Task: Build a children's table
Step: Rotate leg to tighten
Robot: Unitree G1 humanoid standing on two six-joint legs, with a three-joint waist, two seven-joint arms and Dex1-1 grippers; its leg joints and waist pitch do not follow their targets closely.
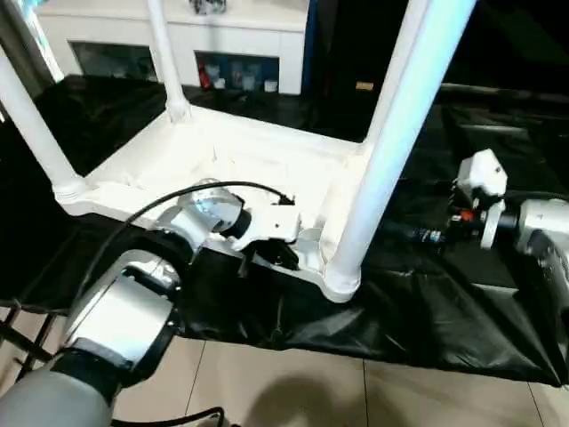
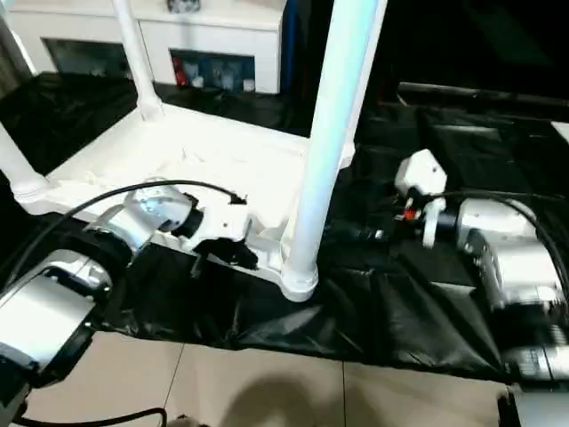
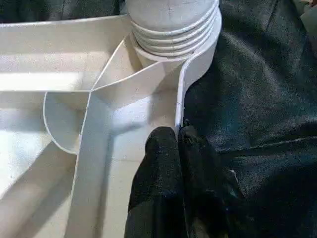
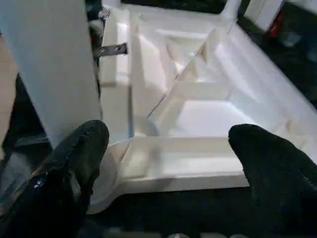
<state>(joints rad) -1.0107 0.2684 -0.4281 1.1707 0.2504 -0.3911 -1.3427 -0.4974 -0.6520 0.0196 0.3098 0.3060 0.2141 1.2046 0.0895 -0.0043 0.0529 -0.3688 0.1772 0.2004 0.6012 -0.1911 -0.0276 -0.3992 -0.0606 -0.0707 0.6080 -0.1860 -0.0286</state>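
On tabletop rim [image 3: 179, 106]: left fingers [image 3: 159, 163] pinched.

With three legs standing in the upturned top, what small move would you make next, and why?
Probably keep the left gripper pinched on the table top's rim and bring the open right gripper in around the near leg to seat it; that leg already stands in its corner socket.

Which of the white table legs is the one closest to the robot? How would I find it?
Find the white table top lying upside down on the black-draped table. Go to its near corner, beside the left gripper pinching the rim. The leg rising there looks thickest and bluish, unlike the slimmer far legs.
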